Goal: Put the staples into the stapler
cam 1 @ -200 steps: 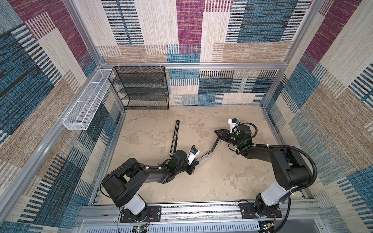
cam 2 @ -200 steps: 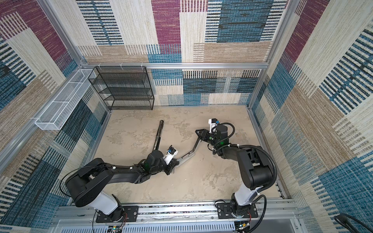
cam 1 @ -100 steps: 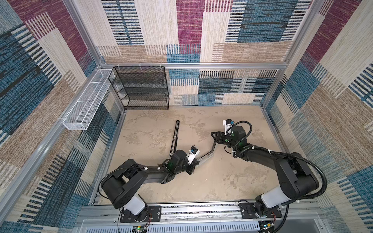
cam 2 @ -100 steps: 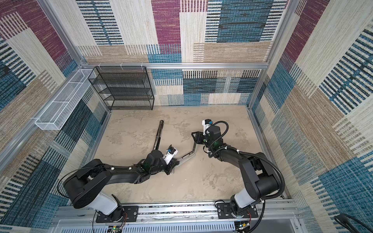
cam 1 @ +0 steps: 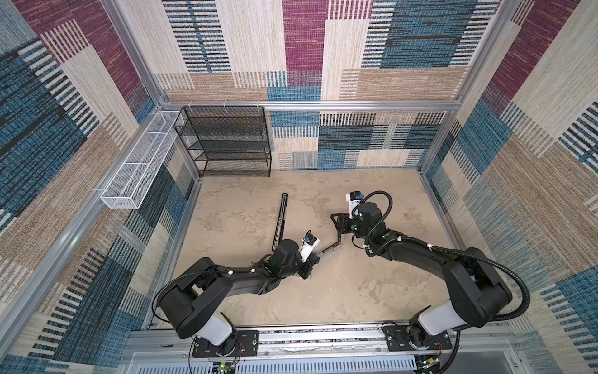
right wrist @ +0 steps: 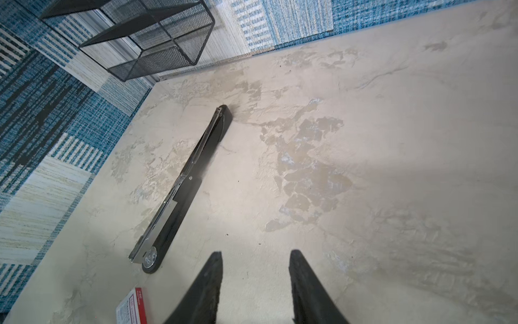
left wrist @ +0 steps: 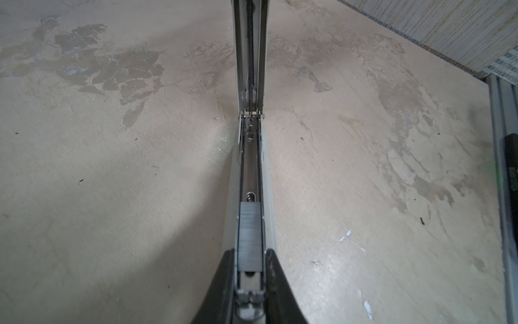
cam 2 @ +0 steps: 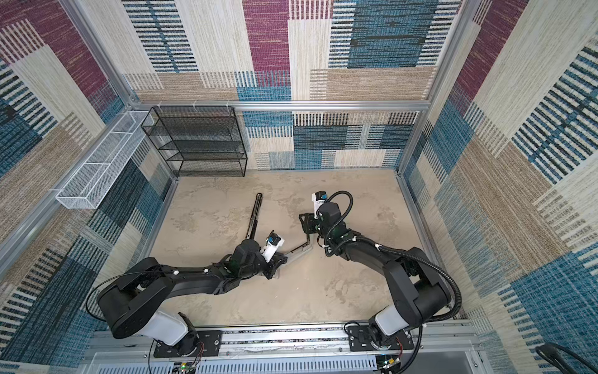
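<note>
Moved: right jaws, leftward toward mid-surface.
Right jaws: spread, empty.
Left jaws: pinching stapler point(left wrist: 250, 157); staples point(left wrist: 250, 232) seated in channel.

**Metal, plastic, cloth**

The staples point(left wrist: 250, 235) are grey, ribbed metal in the shiny steel channel of the stapler point(left wrist: 250, 157). The surface point(left wrist: 112, 182) is matt, plaster-rough. The left claw point(left wrist: 250, 254) is matt black plastic. The walls point(cam 1: 304, 42) are woven cloth; the rack point(cam 1: 226, 142) at 11 o'clock is black wire mesh.
</note>
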{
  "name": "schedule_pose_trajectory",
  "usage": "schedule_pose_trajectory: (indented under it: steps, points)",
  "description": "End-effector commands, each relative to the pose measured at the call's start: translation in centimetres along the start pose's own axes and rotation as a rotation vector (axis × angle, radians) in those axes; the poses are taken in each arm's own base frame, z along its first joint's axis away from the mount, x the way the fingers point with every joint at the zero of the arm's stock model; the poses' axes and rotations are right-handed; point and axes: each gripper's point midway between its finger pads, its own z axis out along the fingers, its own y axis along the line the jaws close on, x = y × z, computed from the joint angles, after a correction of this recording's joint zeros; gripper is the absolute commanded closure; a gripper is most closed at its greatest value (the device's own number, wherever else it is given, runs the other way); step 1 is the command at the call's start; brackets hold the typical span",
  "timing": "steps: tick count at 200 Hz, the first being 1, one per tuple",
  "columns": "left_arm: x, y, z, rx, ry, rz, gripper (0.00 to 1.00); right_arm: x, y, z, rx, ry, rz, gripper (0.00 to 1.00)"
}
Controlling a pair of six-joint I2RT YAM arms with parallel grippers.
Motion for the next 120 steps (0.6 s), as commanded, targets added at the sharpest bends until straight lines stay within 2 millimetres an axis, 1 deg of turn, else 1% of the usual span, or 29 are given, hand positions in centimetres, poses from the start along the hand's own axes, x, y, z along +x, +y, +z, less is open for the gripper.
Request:
schedule_pose_trajectory:
  steps: [1,73,120]
  points:
    - [-2.9,-0.5,-0.2,0.022,-0.098,0.027,0.93,-0.2,0.8,0.0,0.008,-0.008,-0.024,0.57]
    - [-3.0,-0.4,-0.1,0.018,-0.105,0.022,0.93,0.9,2.1,0.1,0.031,0.007,-0.092,0.56]
    - [-3.4,-0.4,-0.3,0.013,-0.117,0.022,0.93,1.6,3.3,0.2,0.031,0.017,-0.143,0.55]
